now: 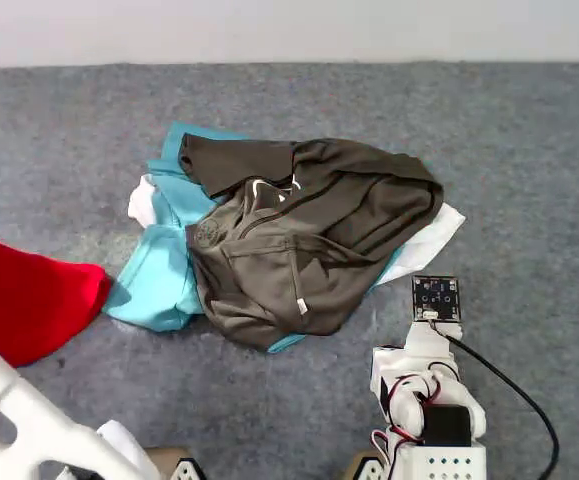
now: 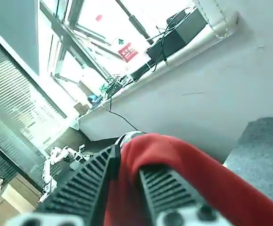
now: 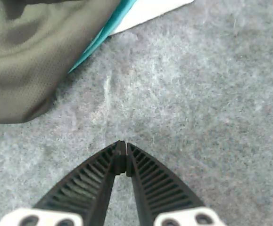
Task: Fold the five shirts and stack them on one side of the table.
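The grey felt table (image 1: pixel 529 150) has open room along its far and right edges. A dark brown shirt (image 1: pixel 309 240), its small round emblem unreadable, tops the central heap over a teal shirt (image 1: pixel 159 280) and a white shirt (image 1: pixel 431 240). At the left edge, the left gripper (image 2: pixel 128 162) pinches a red shirt (image 1: pixel 19 295). The right gripper (image 3: pixel 121 159) is pressed together above bare felt.

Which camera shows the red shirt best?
The high view: only part of the red shirt shows. The left wrist view sees a fold pinched in the left gripper; the right wrist view faces the brown shirt.

High view looks down on the table (image 1: pixel 529 150); right wrist close over it, left tilted upward.
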Tool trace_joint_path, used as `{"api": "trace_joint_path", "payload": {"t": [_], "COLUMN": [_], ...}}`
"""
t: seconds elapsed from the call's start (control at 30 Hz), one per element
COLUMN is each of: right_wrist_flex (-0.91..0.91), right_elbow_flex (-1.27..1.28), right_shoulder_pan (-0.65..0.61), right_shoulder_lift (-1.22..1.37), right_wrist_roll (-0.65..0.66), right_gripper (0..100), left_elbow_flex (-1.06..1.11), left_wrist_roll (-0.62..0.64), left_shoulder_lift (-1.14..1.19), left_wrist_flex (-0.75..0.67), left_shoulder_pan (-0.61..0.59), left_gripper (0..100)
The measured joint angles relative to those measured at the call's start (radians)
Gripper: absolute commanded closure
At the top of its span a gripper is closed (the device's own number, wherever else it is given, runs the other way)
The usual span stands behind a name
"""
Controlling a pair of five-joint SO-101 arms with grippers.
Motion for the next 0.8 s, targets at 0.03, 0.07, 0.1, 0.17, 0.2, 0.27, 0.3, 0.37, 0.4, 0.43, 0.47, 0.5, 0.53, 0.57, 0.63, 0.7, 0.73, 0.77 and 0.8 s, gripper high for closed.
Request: {"api": "trace_joint_path", "payload": {"t": [0.03, 0.07, 0.1, 0.17, 0.2, 0.27, 0.3, 0.37, 0.4, 0.43, 0.47, 0.5, 0.53, 0.57, 0.63, 0.7, 0.73, 0.77, 0.8], "right_wrist_flex": [0.000, 0.000, 0.000, 0.000, 0.000, 0.000, 0.000, 0.000, 0.000, 0.000, 0.000, 0.000, 0.000, 0.000, 0.000, 0.000, 0.000, 0.000, 0.000], "right_elbow_flex": [0.000, 0.000, 0.000, 0.000, 0.000, 0.000, 0.000, 0.000, 0.000, 0.000, 0.000, 0.000, 0.000, 0.000, 0.000, 0.000, 0.000, 0.000, 0.000], "right_shoulder_pan": [0.000, 0.000, 0.000, 0.000, 0.000, 0.000, 0.000, 0.000, 0.000, 0.000, 0.000, 0.000, 0.000, 0.000, 0.000, 0.000, 0.000, 0.000, 0.000], "right_shoulder_lift": [0.000, 0.000, 0.000, 0.000, 0.000, 0.000, 0.000, 0.000, 0.000, 0.000, 0.000, 0.000, 0.000, 0.000, 0.000, 0.000, 0.000, 0.000, 0.000], "right_wrist_roll": [0.000, 0.000, 0.000, 0.000, 0.000, 0.000, 0.000, 0.000, 0.000, 0.000, 0.000, 0.000, 0.000, 0.000, 0.000, 0.000, 0.000, 0.000, 0.000], "right_gripper": [98.9, 98.9, 98.9, 98.9, 98.9, 98.9, 98.9, 98.9, 98.9, 98.9, 98.9, 98.9, 98.9, 98.9, 98.9, 98.9, 98.9, 98.9, 98.9], "left_elbow_flex": [0.018, 0.034, 0.055, 0.100, 0.118, 0.155, 0.170, 0.193, 0.204, 0.216, 0.227, 0.238, 0.252, 0.265, 0.298, 0.334, 0.356, 0.381, 0.405], "left_wrist_roll": [0.000, -0.011, -0.035, -0.094, -0.118, -0.140, -0.144, -0.152, -0.152, -0.152, -0.153, -0.155, -0.167, -0.180, -0.196, -0.209, -0.218, -0.230, -0.249], "left_shoulder_lift": [0.000, -0.002, -0.003, -0.006, -0.006, -0.006, -0.006, -0.006, -0.008, -0.008, -0.008, -0.011, -0.020, -0.035, -0.083, -0.147, -0.186, -0.230, -0.275], "left_wrist_flex": [-0.011, -0.015, -0.020, -0.026, -0.028, -0.031, -0.031, -0.031, -0.031, -0.031, -0.031, -0.031, -0.031, -0.031, -0.009, 0.043, 0.074, 0.107, 0.146], "left_shoulder_pan": [0.006, 0.012, 0.020, 0.029, 0.034, 0.038, 0.040, 0.040, 0.041, 0.048, 0.057, 0.066, 0.074, 0.083, 0.110, 0.144, 0.161, 0.181, 0.199], "left_gripper": [96, 92, 88, 81, 79, 78, 78, 78, 78, 78, 78, 78, 78, 78, 78, 78, 78, 78, 78]}}
